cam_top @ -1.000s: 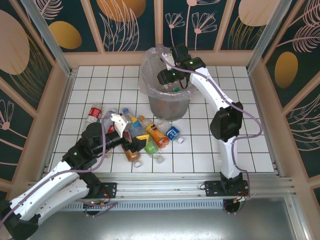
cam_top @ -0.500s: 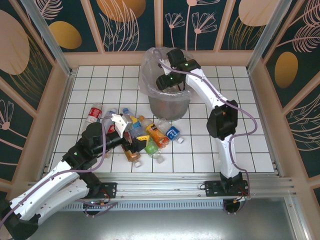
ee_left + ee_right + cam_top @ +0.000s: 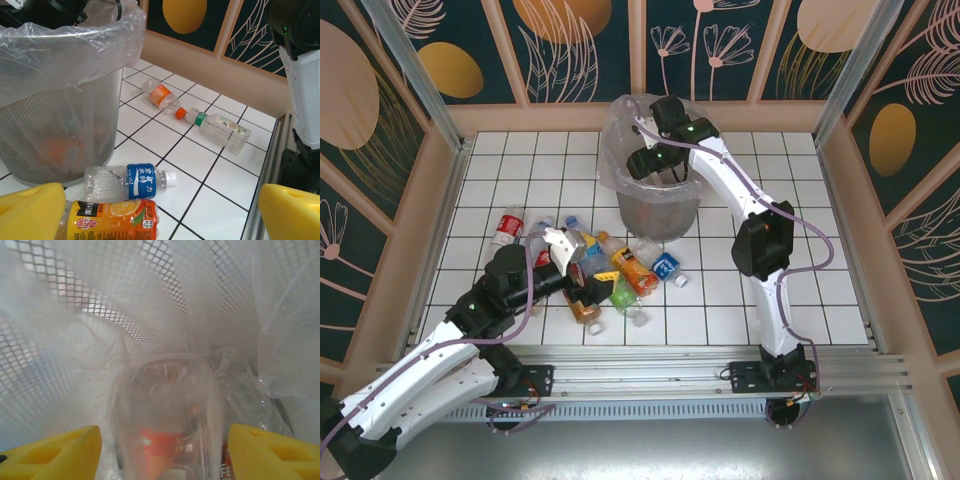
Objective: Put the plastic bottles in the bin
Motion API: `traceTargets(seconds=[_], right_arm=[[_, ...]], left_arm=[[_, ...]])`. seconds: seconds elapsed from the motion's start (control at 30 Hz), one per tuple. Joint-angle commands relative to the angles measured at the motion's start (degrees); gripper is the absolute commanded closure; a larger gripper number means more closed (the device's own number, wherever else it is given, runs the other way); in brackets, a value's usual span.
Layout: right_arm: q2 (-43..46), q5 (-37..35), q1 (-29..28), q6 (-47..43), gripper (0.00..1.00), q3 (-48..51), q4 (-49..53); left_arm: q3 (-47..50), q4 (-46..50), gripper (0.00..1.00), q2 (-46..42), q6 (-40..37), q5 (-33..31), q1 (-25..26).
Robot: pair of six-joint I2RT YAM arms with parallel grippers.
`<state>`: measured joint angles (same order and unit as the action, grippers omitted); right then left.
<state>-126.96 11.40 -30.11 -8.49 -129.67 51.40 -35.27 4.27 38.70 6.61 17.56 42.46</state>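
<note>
Step in hand: drop into bin. Right gripper within its mouth, jaws apart, blurred clear bottle loose between. Left gripper jaws apart over heaped bottles on bench, beside bin. Next: withdraw right; clamp left on one bottle.

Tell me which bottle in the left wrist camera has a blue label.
The white-capped bottle, lying on its side beside the bin, just beyond the orange-labelled bottle. The other labels there are orange or green.

The wire-mesh bin wears a crinkled, glossy clear plastic liner.
</note>
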Motion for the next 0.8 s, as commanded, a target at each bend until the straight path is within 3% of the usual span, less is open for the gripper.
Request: traceTargets(seconds=[0.0, 0.2, 0.43, 0.77], right_arm=[[-0.8, 1.6, -0.4, 0.3, 0.31, -2.5, 1.3], [1.7, 1.5, -0.7, 1.3, 0.3, -2.6, -0.9], [10.4, 3.0, -0.9, 2.5, 0.29, 3.2, -8.1], [28.4, 1.7, -0.9, 5.5, 0.29, 19.0, -18.3]], left_arm=[[-1.7, 0.0, 0.01, 0.0, -0.7, 1.1, 0.1], [-1.8, -0.2, 0.02, -0.1, -0.9, 1.4, 0.2], [-1.6, -0.8, 0.01, -1.4, -0.8, 1.1, 0.1], [-1.2, -1.9, 0.02, -3.7, -0.5, 0.9, 0.1]])
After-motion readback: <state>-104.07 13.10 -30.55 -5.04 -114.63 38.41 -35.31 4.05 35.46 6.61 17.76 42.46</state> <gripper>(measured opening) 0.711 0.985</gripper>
